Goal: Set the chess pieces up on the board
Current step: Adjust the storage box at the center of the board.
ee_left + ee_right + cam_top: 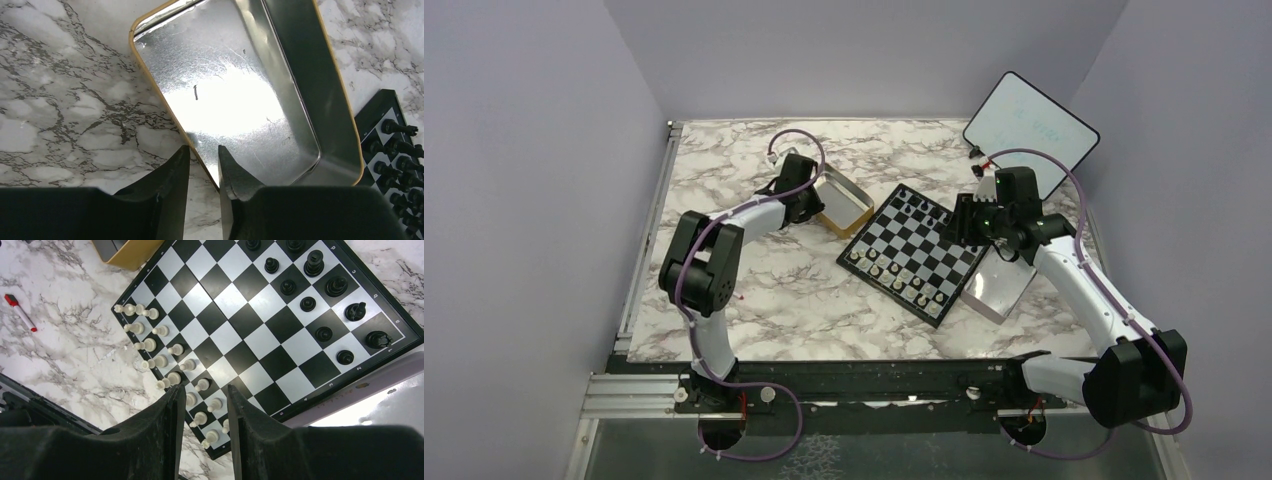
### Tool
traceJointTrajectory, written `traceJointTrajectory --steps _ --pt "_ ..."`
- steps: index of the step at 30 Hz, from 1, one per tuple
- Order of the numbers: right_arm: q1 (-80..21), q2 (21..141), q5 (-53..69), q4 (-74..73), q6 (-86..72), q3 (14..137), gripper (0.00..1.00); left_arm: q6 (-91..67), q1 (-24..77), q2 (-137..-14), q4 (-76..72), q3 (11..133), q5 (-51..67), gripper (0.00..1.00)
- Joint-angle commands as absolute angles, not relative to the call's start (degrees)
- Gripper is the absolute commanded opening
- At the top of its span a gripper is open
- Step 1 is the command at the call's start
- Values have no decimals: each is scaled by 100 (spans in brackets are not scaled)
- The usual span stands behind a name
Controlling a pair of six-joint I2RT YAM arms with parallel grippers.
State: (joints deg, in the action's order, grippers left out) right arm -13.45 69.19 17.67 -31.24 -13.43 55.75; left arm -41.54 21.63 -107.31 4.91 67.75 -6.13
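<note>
Status: the board (pixel 248 341) sits mid-table, turned diamond-wise, between the gold tin (pixel 300 75) on its left and a flat silvery tray (pixel 380 400) tucked under its right corner.

Pieces: the black chess pieces (pixel 336 286) stand in two rows along one edge and the white pieces (pixel 160 331) in two rows along the opposite edge. The middle squares are bare. The row ends are cut off by the frame or hidden behind the right fingers, so a full count isn't possible.

Left gripper (pixel 203 150): low at the tin's near corner, fingers part open and holding nothing. The tin's gold rim runs through the gap between them; no contact is visible on either side. The tin looks empty apart from a small dark mark (pixel 195 92) on its floor, which could be a scratch or debris, can't tell.

Right gripper (pixel 204 389): hovering over the black side of the board, fingers roughly a square apart, nothing between them.

Read: placement looks done or nearly done. The step in hand appears to be the left arm dealing with the tin, not a piece.

Next move, if the tin is to be gripped: pinch squarely on the thin wall. It is slick metal and close to the board's corner, so any drag or tilt risks nudging the board and toppling the black rows. The right arm should stay high above the pieces.
</note>
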Motion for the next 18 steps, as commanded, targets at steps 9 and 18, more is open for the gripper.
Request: traceJointTrajectory --steps 9,18 --pt "-1338 6899 1856 -2997 -1235 5578 41 -2526 2062 -11140 929 7733 -1028 10" --pt "-1337 6874 1820 -3048 -1218 5603 41 -788 1768 -11471 975 8270 -447 0"
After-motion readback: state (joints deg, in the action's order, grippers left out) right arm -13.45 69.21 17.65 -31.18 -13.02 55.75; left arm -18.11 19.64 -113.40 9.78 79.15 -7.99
